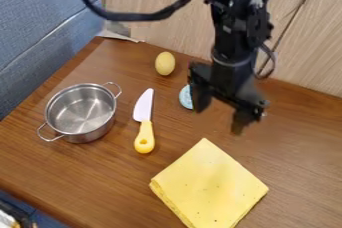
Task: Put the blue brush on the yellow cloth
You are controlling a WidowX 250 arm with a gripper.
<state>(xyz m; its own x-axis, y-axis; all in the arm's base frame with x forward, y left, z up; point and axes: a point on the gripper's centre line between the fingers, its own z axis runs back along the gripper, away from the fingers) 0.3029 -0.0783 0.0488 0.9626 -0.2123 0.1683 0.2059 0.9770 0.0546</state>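
Observation:
The black gripper (221, 111) hangs over the right-centre of the table, behind the cloth, with its two fingers spread wide and nothing visible between them. A round light-blue piece, seemingly the blue brush (186, 97), lies on the table just left of the gripper's left finger. The gripper covers part of it, so its full shape is hidden. The folded yellow cloth (210, 187) lies flat at the front, nearer the camera than the gripper, one corner pointing back toward it.
A metal pot (81, 112) with two handles stands at the left. Between pot and gripper lies a knife (144, 128) with a yellow handle. A yellow egg-shaped object (165, 63) sits farther back, near the wooden panel (150, 17). A blue wall (40, 27) borders the left side.

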